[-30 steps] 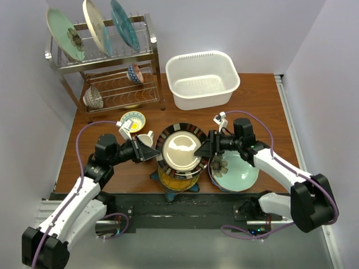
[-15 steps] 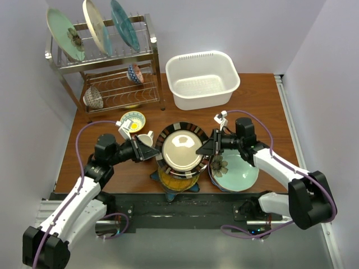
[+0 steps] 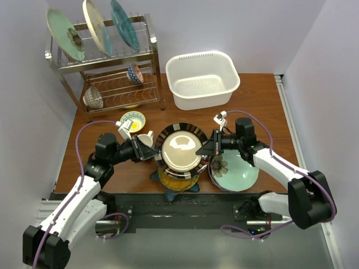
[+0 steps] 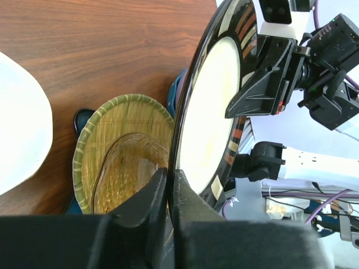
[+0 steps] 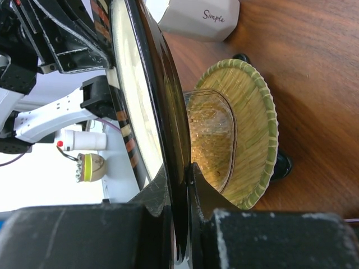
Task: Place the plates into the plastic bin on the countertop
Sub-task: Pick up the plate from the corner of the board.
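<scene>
Near the front edge of the bench [image 3: 263, 101], striped plate [image 3: 180, 148] over amber plate [image 3: 178, 180], left fingers [image 4: 151, 196] clamped on its left rim, right fingers [image 5: 202, 193] clamped on its right rim, bin [image 3: 202, 78] at back edge.

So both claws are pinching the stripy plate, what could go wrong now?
The left claw and right claw only pinch the striped plate by its thin edge. If the arms don't move together, it might twist loose and drop onto the yellow plate underneath. The mug sits right by the left claw and could get bumped. The bin is farther back, a long carry.
</scene>
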Robot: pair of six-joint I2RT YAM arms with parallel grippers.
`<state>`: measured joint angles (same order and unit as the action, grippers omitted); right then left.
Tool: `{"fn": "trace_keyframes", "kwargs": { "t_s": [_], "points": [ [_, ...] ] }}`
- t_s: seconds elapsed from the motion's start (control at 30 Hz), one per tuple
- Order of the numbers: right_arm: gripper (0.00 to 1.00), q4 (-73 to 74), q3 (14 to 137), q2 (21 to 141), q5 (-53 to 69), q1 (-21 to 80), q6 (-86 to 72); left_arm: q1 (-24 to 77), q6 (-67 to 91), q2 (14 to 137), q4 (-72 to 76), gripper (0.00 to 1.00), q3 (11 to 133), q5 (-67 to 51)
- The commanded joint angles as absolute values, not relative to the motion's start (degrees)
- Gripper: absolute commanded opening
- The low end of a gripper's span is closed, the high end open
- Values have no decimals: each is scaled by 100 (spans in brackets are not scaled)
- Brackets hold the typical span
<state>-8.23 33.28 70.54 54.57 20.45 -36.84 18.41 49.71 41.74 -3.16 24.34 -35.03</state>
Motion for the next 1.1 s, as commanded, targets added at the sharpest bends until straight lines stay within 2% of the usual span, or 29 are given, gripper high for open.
{"fn": "trace_keyframes", "kwargs": {
  "t_s": [0.0,0.03,0.1,0.13,0.2,0.23,0.33,0.63,1.07],
  "points": [
    [0,-958,3498,6882,5590,2162,-3560,1890,4729,4069,-200,19,3085,-3402],
    [0,-949,3524,6873,5590,2171,-3560,1890,4624,4052,-254,30,3146,-3375],
    [0,-906,3533,6847,5581,2162,-3542,1890,4536,4025,-456,39,3225,-3261],
    [0,-888,3551,6829,5581,2162,-3542,1890,4483,4008,-527,51,3269,-3217],
    [0,-879,3568,6820,5572,2162,-3542,1890,4342,3981,-711,62,3366,-3094],
    [0,-879,3560,6812,5564,2171,-3542,1890,4263,3973,-782,75,3436,-3050],
    [0,-879,3568,6803,5572,2162,-3533,1898,3992,4016,-1106,88,3655,-2927],
    [0,-809,3586,6732,5493,2171,-3533,1898,3323,4034,-2135,98,4271,-2057],
    [0,-194,3841,6741,5142,2171,-3226,1898,2901,4482,-3190,100,4834,-721]
  ]
}}
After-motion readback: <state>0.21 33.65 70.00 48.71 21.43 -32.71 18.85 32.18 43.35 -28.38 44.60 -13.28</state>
